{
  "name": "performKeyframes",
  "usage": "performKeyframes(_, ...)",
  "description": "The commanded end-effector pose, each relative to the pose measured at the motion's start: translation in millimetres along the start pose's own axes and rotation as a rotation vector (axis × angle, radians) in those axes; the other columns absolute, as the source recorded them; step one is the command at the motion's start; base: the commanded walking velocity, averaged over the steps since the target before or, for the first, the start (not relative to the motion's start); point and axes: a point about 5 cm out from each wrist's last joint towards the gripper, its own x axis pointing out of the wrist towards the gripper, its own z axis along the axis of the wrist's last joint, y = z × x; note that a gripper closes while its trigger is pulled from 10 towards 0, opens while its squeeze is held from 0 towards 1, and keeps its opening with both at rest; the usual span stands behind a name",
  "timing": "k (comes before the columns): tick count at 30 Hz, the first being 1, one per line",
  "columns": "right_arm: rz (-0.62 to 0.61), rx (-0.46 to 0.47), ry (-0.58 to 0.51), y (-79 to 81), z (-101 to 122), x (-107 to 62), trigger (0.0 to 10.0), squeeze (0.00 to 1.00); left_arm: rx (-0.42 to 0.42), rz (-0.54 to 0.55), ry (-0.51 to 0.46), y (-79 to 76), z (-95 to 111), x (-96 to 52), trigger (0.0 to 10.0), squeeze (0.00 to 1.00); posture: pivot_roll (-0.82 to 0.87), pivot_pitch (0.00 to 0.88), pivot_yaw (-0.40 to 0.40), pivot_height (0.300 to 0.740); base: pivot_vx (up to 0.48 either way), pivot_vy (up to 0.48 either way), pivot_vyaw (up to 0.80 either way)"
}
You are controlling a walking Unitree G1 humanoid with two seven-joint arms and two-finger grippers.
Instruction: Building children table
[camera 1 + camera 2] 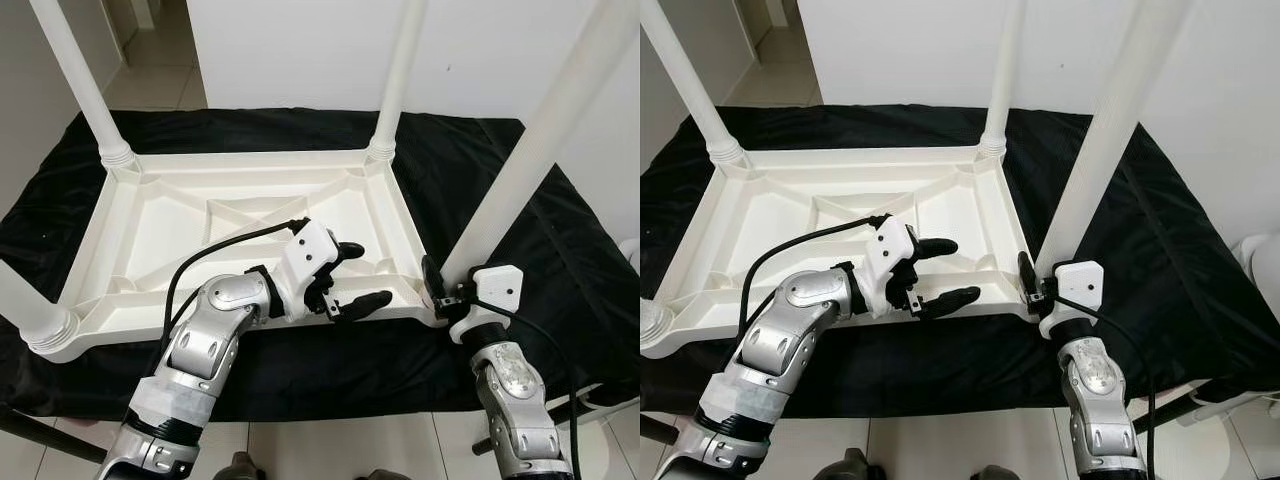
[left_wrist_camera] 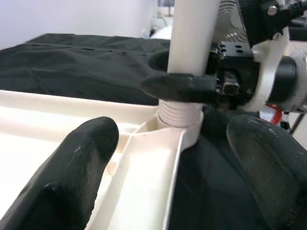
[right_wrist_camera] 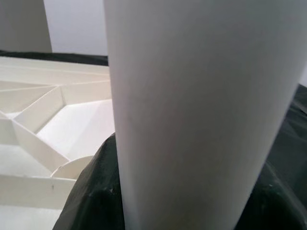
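Now we see upturned table top (image 1: 230, 215) on black cloth (image 1: 560, 270); right gripper (image 1: 436, 285) clamped, seemingly, round near-right leg (image 1: 520, 170); left gripper (image 1: 350, 275) spread wide above near rim.

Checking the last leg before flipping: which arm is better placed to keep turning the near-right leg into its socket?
Right. The right gripper is already clamped around the white plastic leg just above its threaded socket, while the left gripper is open over the white upturned tabletop.
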Motion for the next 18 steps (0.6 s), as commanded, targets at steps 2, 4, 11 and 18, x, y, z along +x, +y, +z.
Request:
performKeyframes(2, 0.025, 0.001, 0.128, 6.7, -28.2, -13.9, 10.0, 0.00, 0.004, 0.088, -0.012, 4.3, 3.6, 4.1, 10.0, 0.00, -0.01, 0.000, 0.008, 0.740, 0.000, 0.000, 0.00)
performKeyframes(4, 0.025, 0.001, 0.128, 6.7, -28.2, -13.9, 10.0, 0.00, 0.004, 0.088, -0.012, 4.3, 3.6, 4.1, 10.0, 0.00, -0.01, 0.000, 0.008, 0.740, 0.000, 0.000, 0.00)
performKeyframes(11, 0.097, -0.045, 0.130, 12.3, -32.1, -13.5, 10.0, 0.00, 0.011, 0.081, -0.006, 3.9, 4.1, 7.3, 10.0, 0.00, -0.02, 0.002, 0.017, 0.740, 0.000, 0.000, 0.00)
performKeyframes(18, 0.058, 0.065, 0.148, 6.7, -31.8, -2.6, 10.0, 0.00, 0.019, 0.087, -0.014, 5.8, 6.6, 9.9, 10.0, 0.00, -0.02, 0.002, 0.014, 0.740, 0.000, 0.000, 0.00)
